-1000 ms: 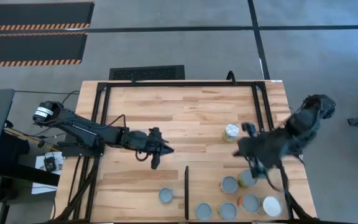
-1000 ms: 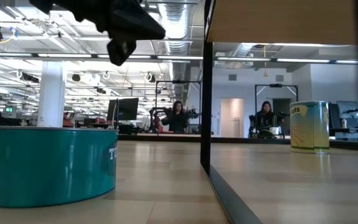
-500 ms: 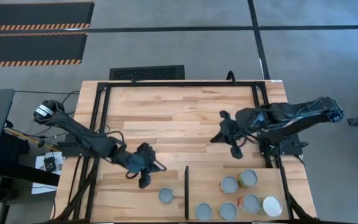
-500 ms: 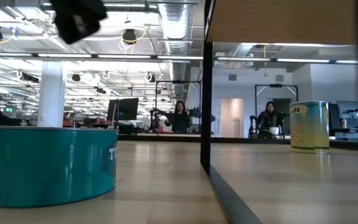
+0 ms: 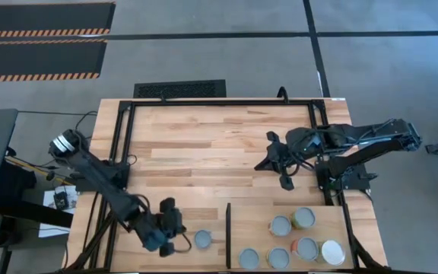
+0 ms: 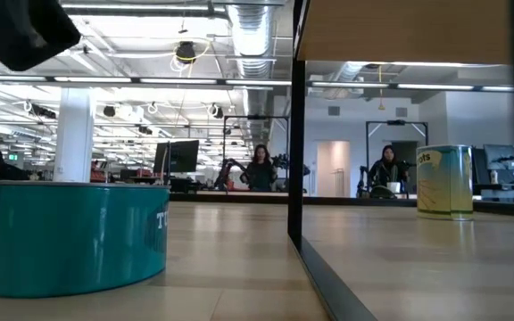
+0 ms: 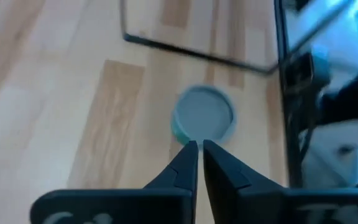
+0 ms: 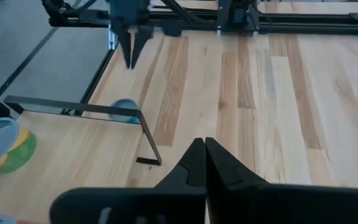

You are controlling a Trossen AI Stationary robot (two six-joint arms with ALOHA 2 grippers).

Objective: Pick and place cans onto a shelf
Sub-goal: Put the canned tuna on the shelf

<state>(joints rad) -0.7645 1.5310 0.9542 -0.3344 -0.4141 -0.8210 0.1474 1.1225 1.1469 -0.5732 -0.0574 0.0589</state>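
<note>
While the low view is looking level across the worktop [image 5: 219,137], a teal can [image 6: 70,234] is standing nearest to it on the left, on the bare planks just left of the black divider [image 6: 296,125], which is rising upright along the left edge of the shelf [image 5: 287,217]. In the high view this same lone can [image 5: 203,240] is sitting at the near edge of the worktop, apart from the others. The left gripper [image 5: 175,230] is hanging just to the left of that can, near it but not touching, and its fingers [image 7: 184,163] are pressed closed with nothing between them; the left wrist view is looking past them at the can's round grey top [image 7: 204,115].

On the pale shelf to the right of the divider, six cans are standing in a loose group: two grey-topped ones at the near edge [image 5: 249,258] [image 5: 277,257], one with a reddish rim [image 5: 306,248] and a wider white-topped one [image 5: 332,252] to their right, and behind them a grey-topped can [image 5: 280,225] touching a yellow-green labelled can [image 5: 303,218]. In the low view a yellow-green can [image 6: 444,182] is showing farther back on the worktop, seen beneath the shelf.

Farther off, the right gripper [image 5: 274,161] is hovering over a can on the worktop, hiding it from the high view, its fingers [image 8: 197,160] closed together and empty.

Beyond the far edge, two people [image 6: 261,168] are showing in the room behind.
</note>
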